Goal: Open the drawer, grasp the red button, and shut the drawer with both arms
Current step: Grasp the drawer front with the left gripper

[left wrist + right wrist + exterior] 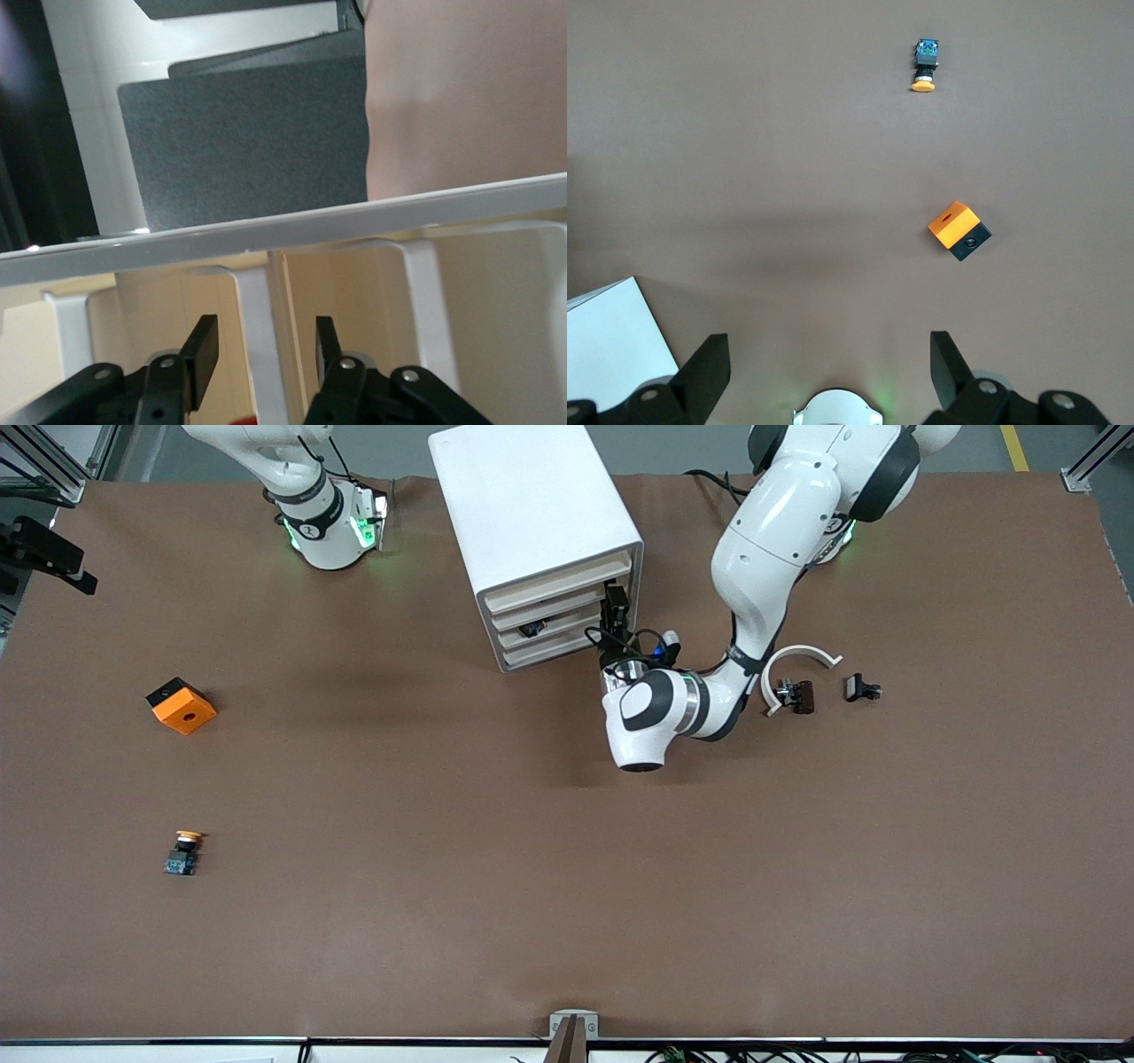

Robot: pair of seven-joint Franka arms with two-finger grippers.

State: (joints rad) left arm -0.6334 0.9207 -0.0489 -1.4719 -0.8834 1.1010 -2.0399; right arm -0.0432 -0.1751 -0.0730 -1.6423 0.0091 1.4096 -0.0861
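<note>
Left pincer [260,350] parted narrowly at the drawer [542,627] front, grasping nothing, right pincer [824,359] spread wide, waiting

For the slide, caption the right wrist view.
Open right gripper over bare table, with orange cube and yellow-capped button ahead.

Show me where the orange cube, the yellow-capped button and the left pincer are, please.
orange cube [182,706], front view, on its orange top face.
yellow-capped button [183,850], front view, on its body.
left pincer [261,354], left wrist view, midway between its fingertips.
</note>
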